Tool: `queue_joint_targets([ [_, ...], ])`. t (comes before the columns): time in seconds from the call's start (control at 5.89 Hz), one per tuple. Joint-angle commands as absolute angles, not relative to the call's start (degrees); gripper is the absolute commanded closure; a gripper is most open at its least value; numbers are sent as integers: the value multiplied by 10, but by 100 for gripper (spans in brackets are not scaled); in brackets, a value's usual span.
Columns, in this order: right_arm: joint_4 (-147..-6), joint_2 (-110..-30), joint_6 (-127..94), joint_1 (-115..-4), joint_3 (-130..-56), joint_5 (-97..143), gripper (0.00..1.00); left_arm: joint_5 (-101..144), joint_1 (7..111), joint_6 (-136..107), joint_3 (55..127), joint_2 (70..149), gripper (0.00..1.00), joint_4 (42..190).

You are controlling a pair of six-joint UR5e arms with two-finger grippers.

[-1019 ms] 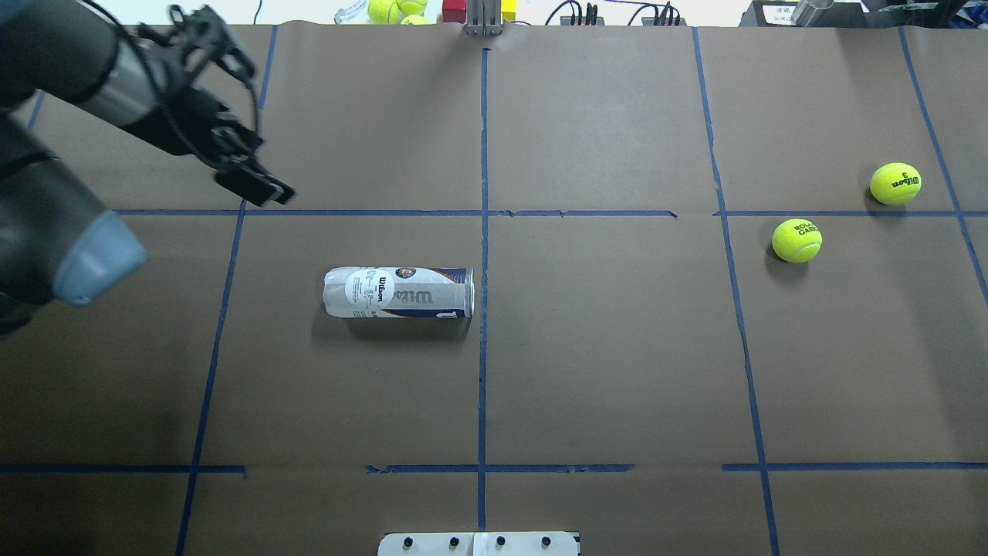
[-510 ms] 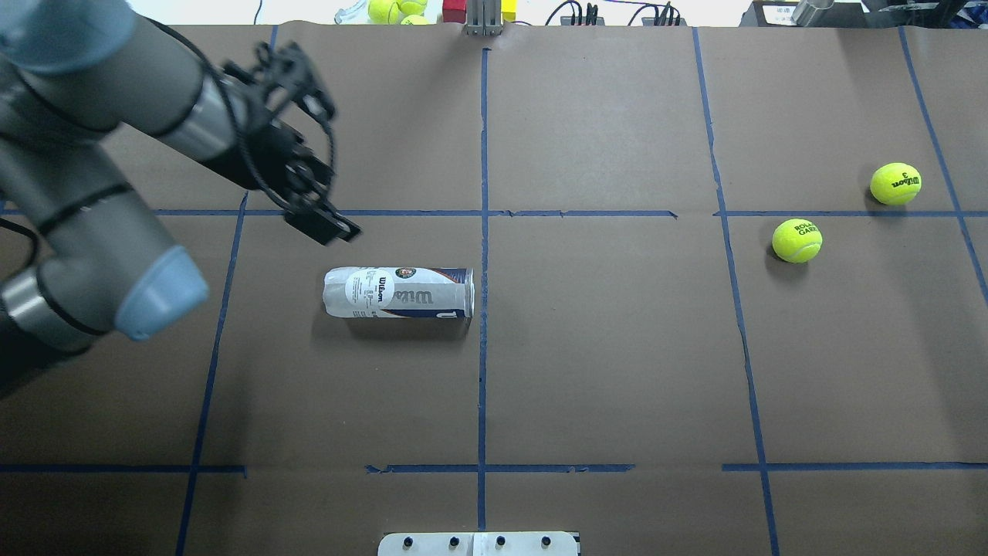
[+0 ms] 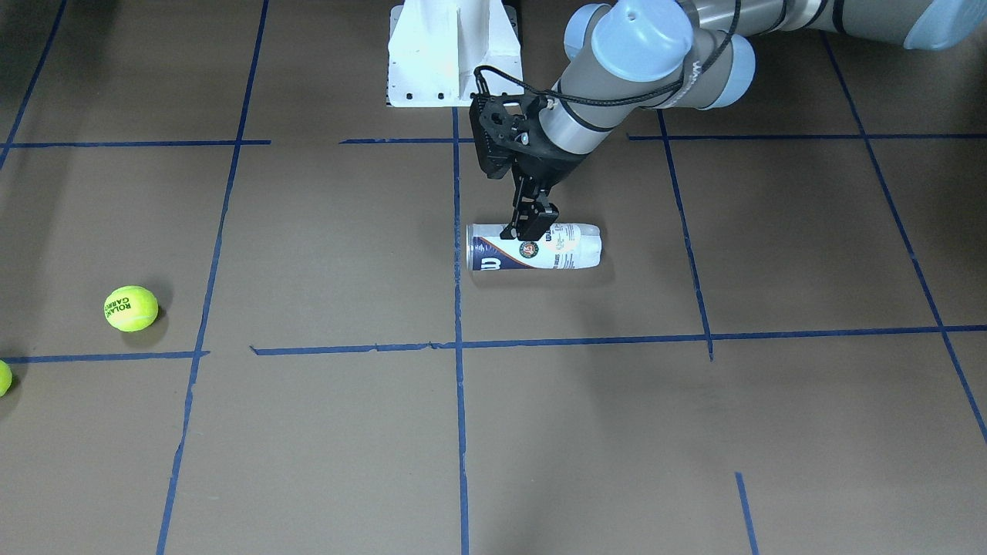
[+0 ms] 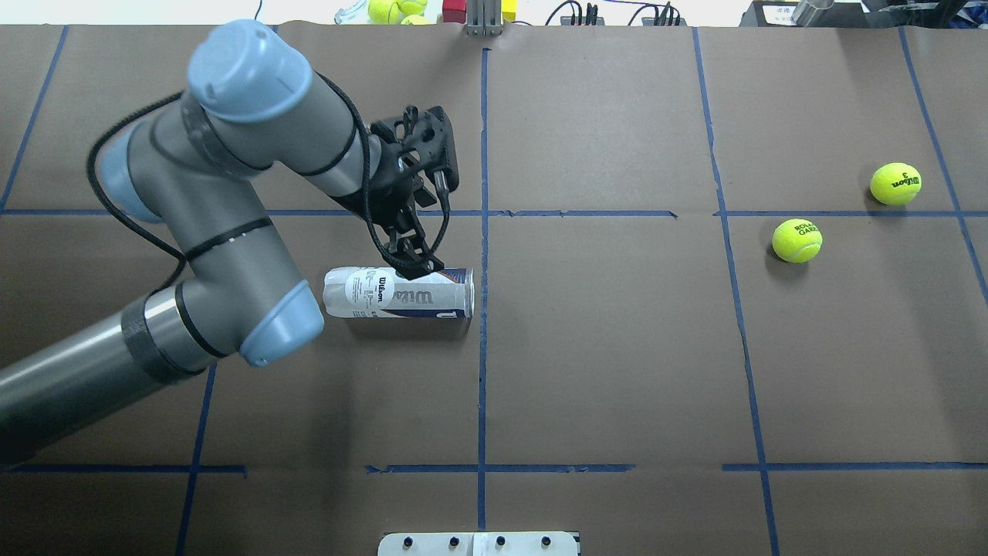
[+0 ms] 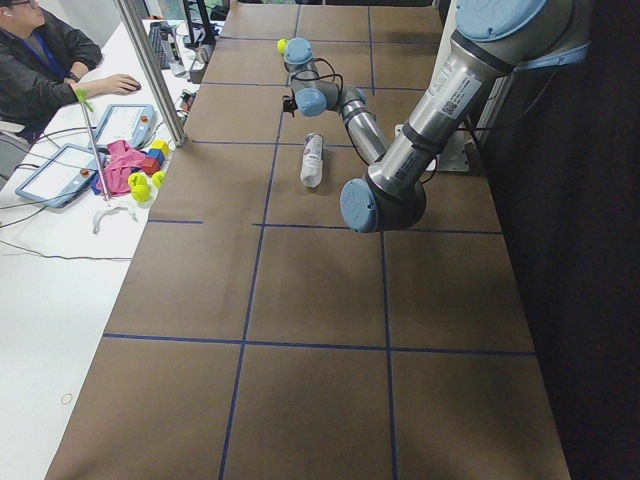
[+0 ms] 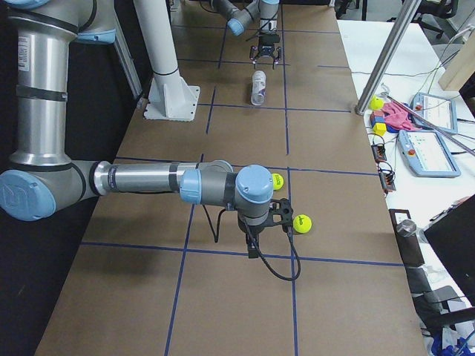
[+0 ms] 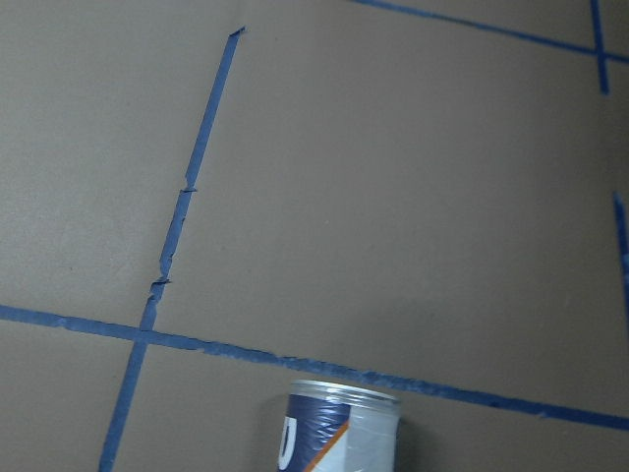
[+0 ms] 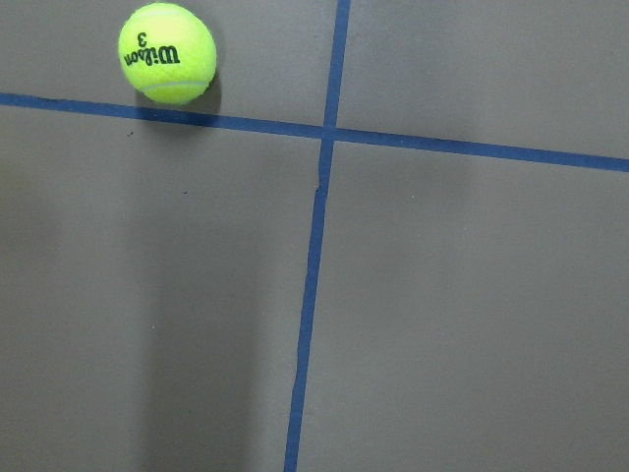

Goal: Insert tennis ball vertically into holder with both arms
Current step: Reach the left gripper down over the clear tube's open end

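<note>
I count one holder [image 4: 397,292], lying on its side on the brown worktop [image 4: 617,371] just left of the centre tape line [image 4: 482,363], with its silver-rimmed end toward that line. The left gripper [image 4: 413,262] hangs over it. From overhead the tip overlaps the holder's far edge. From the front-facing camera it overlaps the edge nearer the robot. The cameras at the left and right ends show a clear gap between tip and holder, and from the right end the fingers stand spread apart with nothing between them. The left wrist camera catches just the rimmed end of the holder at the bottom of its picture.

The right arm [image 6: 141,178] is out of both the overhead and the front-facing pictures. It turns up only in the right-end view, stretched low across the worktop, with the right gripper [image 6: 254,248] pointing down. I cannot tell whether that gripper is wide or narrow. Two yellow balls sit close by it, well apart from the holder. These are the Roland Garros ball [image 4: 796,240] and the Wilson 3 ball [image 8: 166,52]. The right wrist camera shows the second one resting at the edge of a tape strip.
</note>
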State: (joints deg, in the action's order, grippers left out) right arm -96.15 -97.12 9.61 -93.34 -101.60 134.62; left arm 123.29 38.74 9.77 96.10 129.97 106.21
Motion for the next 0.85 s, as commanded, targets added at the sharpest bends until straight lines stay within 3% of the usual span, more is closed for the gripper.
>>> queue_joint_targets([
  [0.0,-962,-971,97,-933,-1016,1348,0,1192,346,110,948,1296,0,1065],
  [0.68,-962,-974,98,-933,-1015,1348,0,1156,328,109,904,1301,0,1072],
])
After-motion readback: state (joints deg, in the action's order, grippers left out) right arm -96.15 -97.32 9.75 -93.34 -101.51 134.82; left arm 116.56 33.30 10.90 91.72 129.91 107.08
